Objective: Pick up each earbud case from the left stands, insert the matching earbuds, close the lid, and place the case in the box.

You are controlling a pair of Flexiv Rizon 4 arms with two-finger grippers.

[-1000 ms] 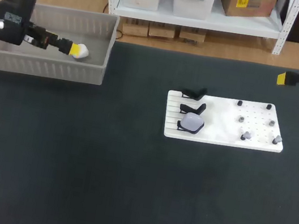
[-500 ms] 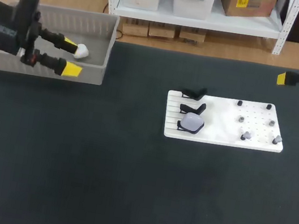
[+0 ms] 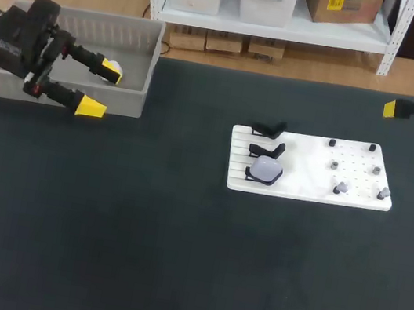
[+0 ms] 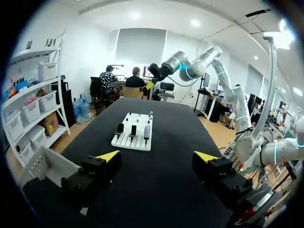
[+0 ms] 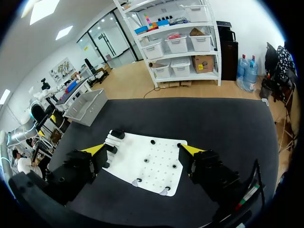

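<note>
1. Step (judged): between cases. Left gripper (image 3: 100,89) spread wide and empty, one finger over the grey box (image 3: 59,90), the other out past its near wall.
2. Pale thing (image 3: 118,74) inside box, just behind that upper fingertip. Prob. a delivered case, mostly hidden.
3. One earbud case (image 3: 266,167) left, on the stand nearest the robot, at left end of white board (image 3: 304,190), mid-table (image 3: 173,261). Of the three black stands (image 3: 266,147), the other two are bare.
4. Look: small, rounded, pale grey-lilac shell, tilted on its stand. Lid open or shut: can't tell.
5. Earbuds (image 3: 339,188): small dark/grey bits on board's right half, too small to match up.
6. Right gripper (image 5: 142,149) spread, empty, at table's far right edge, well apart from board.
7. Next (judged): left arm crosses to board, fingers either side of case, lifts it off w/o snagging the stand. Smooth shell is likely slippery, so pinch centred.
</note>
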